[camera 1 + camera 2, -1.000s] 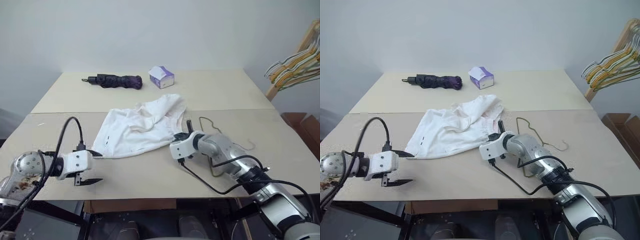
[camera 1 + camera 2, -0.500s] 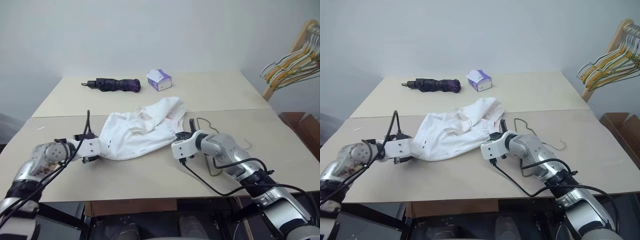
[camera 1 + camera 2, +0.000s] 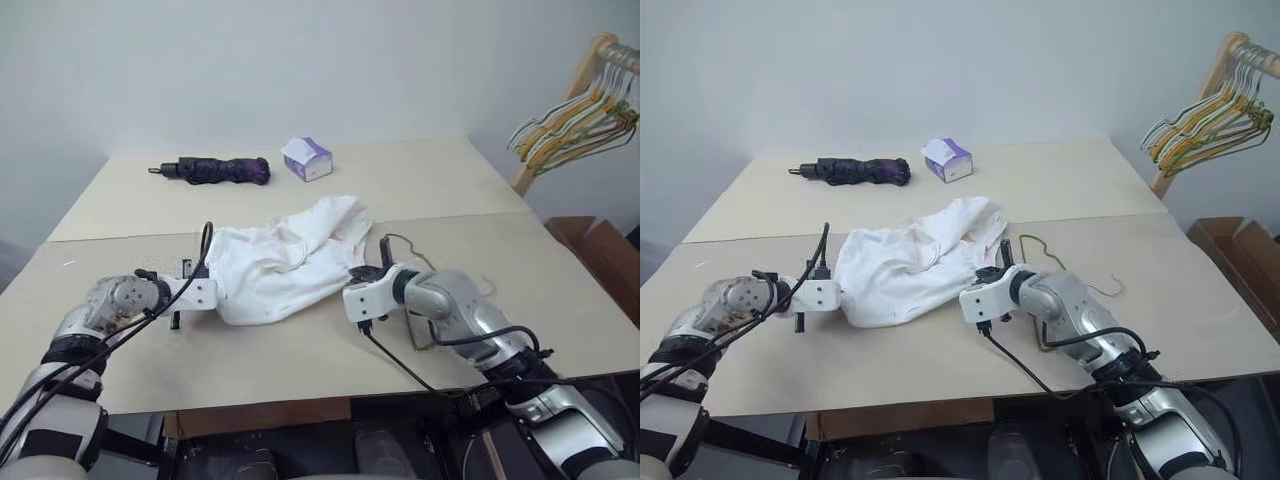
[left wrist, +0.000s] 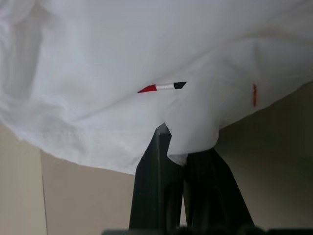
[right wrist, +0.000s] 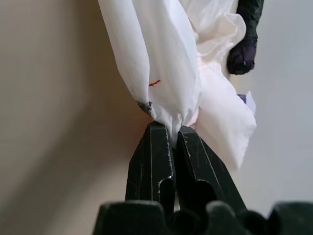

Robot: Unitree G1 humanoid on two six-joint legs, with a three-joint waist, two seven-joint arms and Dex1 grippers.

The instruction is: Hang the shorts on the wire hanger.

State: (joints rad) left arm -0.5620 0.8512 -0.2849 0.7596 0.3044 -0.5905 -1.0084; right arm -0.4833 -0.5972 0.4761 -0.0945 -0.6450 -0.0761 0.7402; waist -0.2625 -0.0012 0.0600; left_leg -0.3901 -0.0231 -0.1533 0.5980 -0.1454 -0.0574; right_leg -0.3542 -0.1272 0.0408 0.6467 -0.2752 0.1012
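Observation:
The white shorts [image 3: 285,260] lie crumpled in the middle of the table [image 3: 300,360]. My left gripper [image 3: 205,295] sits at their left edge. In the left wrist view it [image 4: 176,147] is shut on the hem, just below a small red-and-dark mark [image 4: 161,87]. At the shorts' right edge my right gripper [image 3: 358,275] is shut on a pinched fold of the cloth [image 5: 166,63], as the right wrist view [image 5: 173,128] shows. The thin wire hanger [image 3: 416,252] lies flat on the table just right of the shorts, partly hidden under my right arm.
A folded dark purple umbrella [image 3: 215,170] and a small tissue box [image 3: 307,158] lie at the far side of the table. A bunch of yellow and green hangers [image 3: 570,115] hangs on a wooden rack at the far right. A brown box [image 3: 600,250] stands beside the table's right edge.
My left gripper has moved forward from the table's front edge to the shorts' left hem and shut on it. The right gripper keeps its hold. The camera has swung a little.

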